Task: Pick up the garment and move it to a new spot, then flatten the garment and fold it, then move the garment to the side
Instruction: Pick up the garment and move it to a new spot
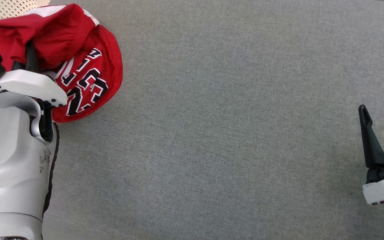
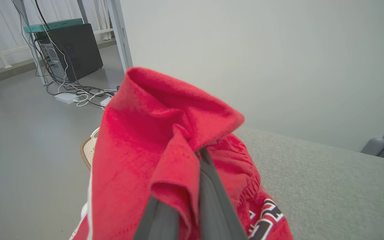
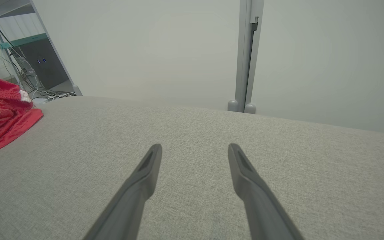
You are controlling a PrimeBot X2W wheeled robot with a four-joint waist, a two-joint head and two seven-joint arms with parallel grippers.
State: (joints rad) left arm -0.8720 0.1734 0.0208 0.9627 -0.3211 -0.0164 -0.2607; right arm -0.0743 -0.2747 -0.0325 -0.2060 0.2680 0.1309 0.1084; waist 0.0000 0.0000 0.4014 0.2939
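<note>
Worktop (image 1: pixel 212 140): grey, fabric-covered.
Garment (image 1: pixel 88 66): red jersey with black-and-white lettering, lay bunched at the worktop's far left corner, one fold raised.
Left gripper (image 2: pixel 198 160): was at that same worktop corner, fingers clenched on the garment's raised fold.
Right gripper (image 1: pixel 380 106): hung above the worktop's right side, fingers spread, grasping nothing.

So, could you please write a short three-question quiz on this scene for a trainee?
1. True or false: the left claw is shut on the crumpled red jersey with black-and-white lettering.
2. The right claw is: A) open and empty, B) shut on the jersey, C) holding a cup.
3. Fill in: on the grey fabric surface, the jersey lies toward the robot's ____.
Key: 1 true; 2 A; 3 left.
</note>
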